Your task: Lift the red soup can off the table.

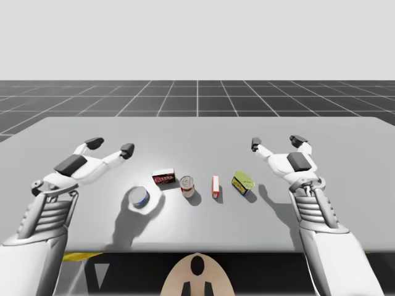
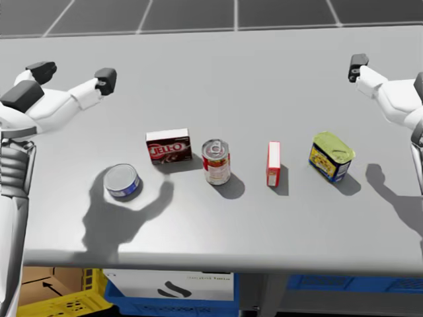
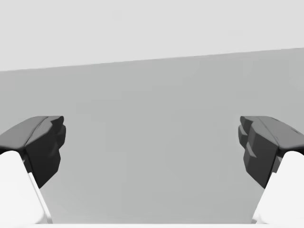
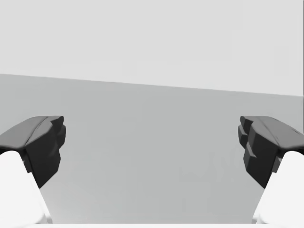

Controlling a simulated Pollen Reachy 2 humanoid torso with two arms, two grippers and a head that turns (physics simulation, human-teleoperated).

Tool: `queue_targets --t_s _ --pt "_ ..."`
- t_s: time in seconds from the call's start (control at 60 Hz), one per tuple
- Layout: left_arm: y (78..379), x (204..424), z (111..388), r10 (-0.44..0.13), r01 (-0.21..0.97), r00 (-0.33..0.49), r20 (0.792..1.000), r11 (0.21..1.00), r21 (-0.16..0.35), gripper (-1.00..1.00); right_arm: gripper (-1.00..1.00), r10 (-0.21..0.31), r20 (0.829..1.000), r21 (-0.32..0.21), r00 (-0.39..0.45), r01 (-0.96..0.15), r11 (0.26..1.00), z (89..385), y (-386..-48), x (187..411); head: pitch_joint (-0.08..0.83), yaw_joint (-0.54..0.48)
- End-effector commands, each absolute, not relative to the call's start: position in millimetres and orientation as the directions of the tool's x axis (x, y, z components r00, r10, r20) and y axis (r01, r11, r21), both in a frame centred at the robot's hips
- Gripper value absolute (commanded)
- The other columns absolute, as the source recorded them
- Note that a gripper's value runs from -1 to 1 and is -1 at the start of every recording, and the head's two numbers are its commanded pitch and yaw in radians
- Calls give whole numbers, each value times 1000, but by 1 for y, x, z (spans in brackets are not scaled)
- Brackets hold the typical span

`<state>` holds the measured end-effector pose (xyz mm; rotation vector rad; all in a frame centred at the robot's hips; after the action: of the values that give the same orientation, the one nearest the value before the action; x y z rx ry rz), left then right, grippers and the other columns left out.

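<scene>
The red soup can (image 1: pixel 187 185) (image 2: pixel 216 161) stands upright near the middle of the grey table (image 1: pixel 197 132) (image 2: pixel 264 79), in a row of groceries. My left gripper (image 1: pixel 111 146) (image 2: pixel 73 74) (image 3: pixel 152 147) hovers open above the table's left side, well back and left of the can. Over the right side my right gripper (image 1: pixel 276 142) (image 4: pixel 152 147) is open too, far right of the can. Both wrist views look over bare table between spread dark fingertips (image 3: pixel 45 142) (image 4: pixel 45 142).
A dark red box (image 1: pixel 163 178) (image 2: pixel 169 146) stands just left of the soup can, with a low blue can (image 1: pixel 139 197) (image 2: pixel 122 180) further left and nearer me. To the can's right come a thin red-and-white box (image 1: pixel 215 186) (image 2: pixel 273 163) and a yellow-green tin (image 1: pixel 243 182) (image 2: pixel 330 156).
</scene>
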<state>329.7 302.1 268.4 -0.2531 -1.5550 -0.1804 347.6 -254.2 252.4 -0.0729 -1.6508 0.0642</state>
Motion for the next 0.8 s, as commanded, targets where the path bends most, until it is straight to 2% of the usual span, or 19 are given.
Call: queue_targets --t_s 0.017,0.05,0.117,0.3,0.383,0.517,0.567,0.8 --pt "289 300 285 -20 359 11 1000 933 15 -1000 -1000 88 993 -87 -77 14 996 251 -254 348 690 86" --pt "283 289 284 -49 398 28 998 917 34 -1000 -1000 89 993 -88 -80 14 996 252 -254 347 689 88" --pt "274 274 281 -78 473 77 994 880 32 -1000 -1000 93 992 -92 -84 14 996 252 -254 347 688 87" --pt "258 245 267 -104 610 178 978 792 -26 -1000 -1000 88 992 -87 -89 17 996 253 -254 347 686 87" --pt "246 237 248 -134 649 223 966 760 -45 -1000 -1000 91 991 -90 -97 19 996 255 -254 347 686 83" --pt "230 238 222 -189 674 242 952 739 -25 -1000 -1000 95 989 -93 -110 19 995 257 -254 345 683 76" --pt "223 239 213 -195 684 264 945 728 -41 -1000 -1000 95 989 -93 -111 19 995 258 -255 345 682 70" --pt "189 254 193 -246 718 305 920 694 -52 -1000 -1000 97 988 -95 -119 20 995 259 -256 344 685 64"
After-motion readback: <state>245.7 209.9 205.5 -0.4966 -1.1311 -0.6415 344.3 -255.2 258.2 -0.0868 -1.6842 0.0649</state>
